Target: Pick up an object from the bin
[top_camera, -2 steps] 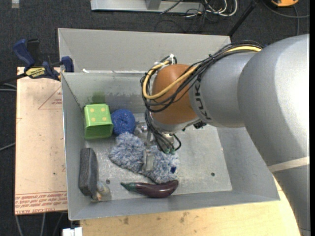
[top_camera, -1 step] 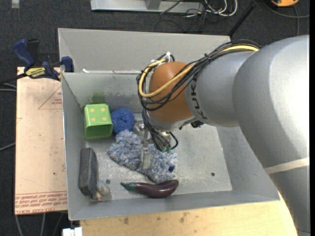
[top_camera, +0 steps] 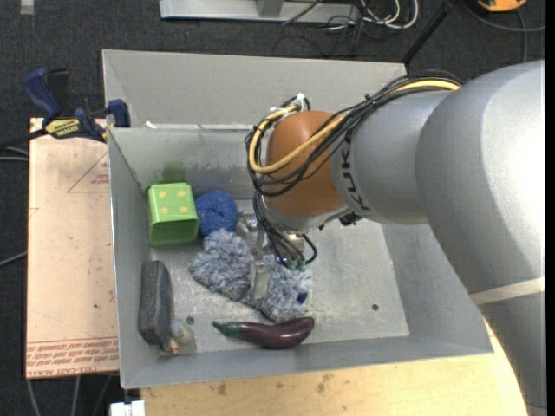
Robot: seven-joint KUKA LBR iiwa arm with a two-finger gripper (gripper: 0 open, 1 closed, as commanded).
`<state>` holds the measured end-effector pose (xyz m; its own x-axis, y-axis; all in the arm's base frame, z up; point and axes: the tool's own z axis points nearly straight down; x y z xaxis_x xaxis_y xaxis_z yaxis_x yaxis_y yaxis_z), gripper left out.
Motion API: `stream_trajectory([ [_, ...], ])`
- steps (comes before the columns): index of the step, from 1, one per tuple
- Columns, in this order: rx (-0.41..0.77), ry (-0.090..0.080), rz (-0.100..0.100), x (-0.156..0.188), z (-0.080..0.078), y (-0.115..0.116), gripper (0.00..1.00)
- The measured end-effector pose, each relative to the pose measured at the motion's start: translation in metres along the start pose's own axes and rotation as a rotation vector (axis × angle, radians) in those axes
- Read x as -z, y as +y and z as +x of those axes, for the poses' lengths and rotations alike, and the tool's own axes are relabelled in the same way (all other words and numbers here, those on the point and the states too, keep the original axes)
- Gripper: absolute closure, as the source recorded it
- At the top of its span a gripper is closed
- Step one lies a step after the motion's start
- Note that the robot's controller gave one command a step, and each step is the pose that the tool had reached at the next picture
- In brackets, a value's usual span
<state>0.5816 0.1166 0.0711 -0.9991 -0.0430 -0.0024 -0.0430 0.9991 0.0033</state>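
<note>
the pincer sits low on the shaggy blue-grey cloth in the middle of the bin. how far open it is, or whether it grips anything, cannot be told. the limp cloth may yield only a tuft and slip free. the purple aubergine just in front and the blue woolly ball behind could get dragged along.

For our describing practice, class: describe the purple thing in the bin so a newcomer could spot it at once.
Start at the grey bin and go to its front wall. There, just before the blue-white fuzzy cloth, lies a toy aubergine. It alone is dark purple, smooth and curved.
</note>
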Motion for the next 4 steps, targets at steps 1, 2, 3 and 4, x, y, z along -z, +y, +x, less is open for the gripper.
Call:
stream_trajectory([
  [1, -0.008, 0.003, 0.001, -0.0007, -0.0019, 0.0024, 0.0],
  [2, -0.002, 0.002, -0.002, 0.0005, -0.0008, 0.0029, 1.0],
  [3, -0.001, 0.001, -0.003, 0.0007, -0.0005, 0.0027, 1.0],
  [4, -0.001, 0.006, -0.002, 0.0059, 0.0011, 0.0026, 1.0],
])
